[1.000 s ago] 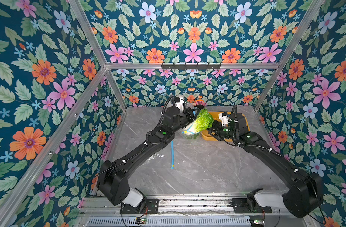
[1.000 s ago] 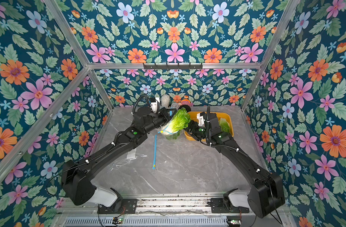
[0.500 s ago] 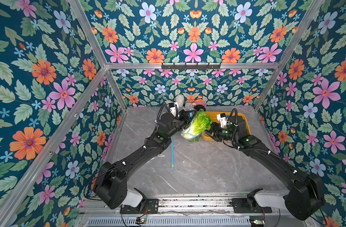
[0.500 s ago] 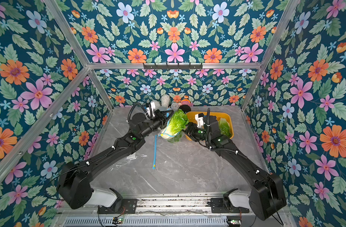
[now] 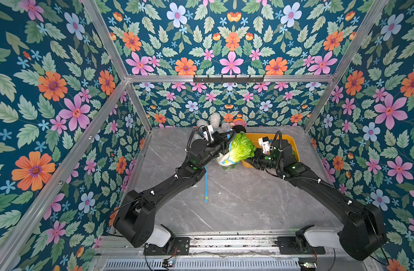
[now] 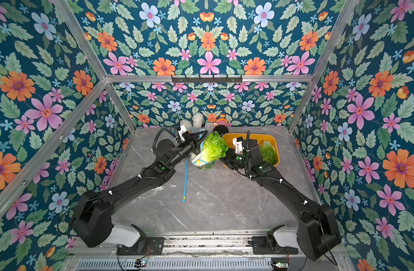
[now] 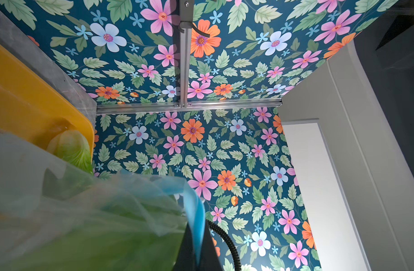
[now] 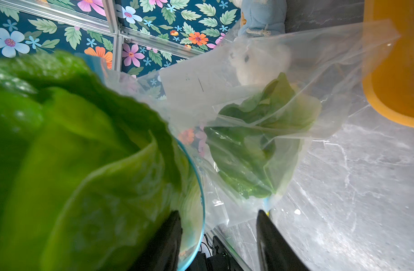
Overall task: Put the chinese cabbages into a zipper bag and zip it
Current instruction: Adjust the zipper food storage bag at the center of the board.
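A clear zipper bag [image 5: 224, 162] with a blue zip rim hangs over the table's back middle. My left gripper [image 5: 227, 138] is shut on that rim [image 7: 196, 218]. One chinese cabbage [image 5: 240, 146] sticks leafy end up out of the bag's mouth. A second cabbage [image 8: 260, 140] lies deep inside the bag. A third cabbage [image 6: 267, 151] lies in the yellow tray [image 5: 292, 143]. My right gripper [image 8: 218, 225] is at the bag's mouth beside the tray. Its fingers stand apart, with the blue rim and loose plastic between them.
Another clear bag lies flat on the marble under my left arm, and its blue zip strip [image 5: 206, 185] points toward the front. Plush toys [image 5: 215, 122] stand against the back wall behind the bag. Floral walls close in three sides.
My left arm has drawn the bag and the protruding cabbage slightly toward the front. The right arm has edged a little closer to the bag.
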Robot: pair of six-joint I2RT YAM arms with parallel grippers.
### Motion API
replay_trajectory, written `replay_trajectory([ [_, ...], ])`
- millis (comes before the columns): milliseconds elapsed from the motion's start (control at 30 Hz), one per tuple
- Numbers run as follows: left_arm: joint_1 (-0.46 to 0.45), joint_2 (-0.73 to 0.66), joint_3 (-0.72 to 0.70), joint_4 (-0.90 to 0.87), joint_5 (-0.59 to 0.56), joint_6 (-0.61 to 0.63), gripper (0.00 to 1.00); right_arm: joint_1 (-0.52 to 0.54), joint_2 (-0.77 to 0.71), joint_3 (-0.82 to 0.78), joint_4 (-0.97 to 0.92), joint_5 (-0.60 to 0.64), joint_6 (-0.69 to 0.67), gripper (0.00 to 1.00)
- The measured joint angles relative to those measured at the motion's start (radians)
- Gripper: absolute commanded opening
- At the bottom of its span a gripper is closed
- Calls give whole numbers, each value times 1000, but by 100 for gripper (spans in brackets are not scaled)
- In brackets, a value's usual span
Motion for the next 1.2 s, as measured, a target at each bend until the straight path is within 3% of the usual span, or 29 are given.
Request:
replay_trajectory([
  [533, -3, -16, 7, -3, -24, 0, 0, 8, 8, -49, 142, -37, 80, 44],
  [900, -4, -19, 13, -3, -29, 0, 0, 14, 48, -68, 243, -49, 116, 25],
  [1200, -5, -22, 9, -5, -39, 1, 0, 16, 55, -76, 300, -45, 131, 1],
])
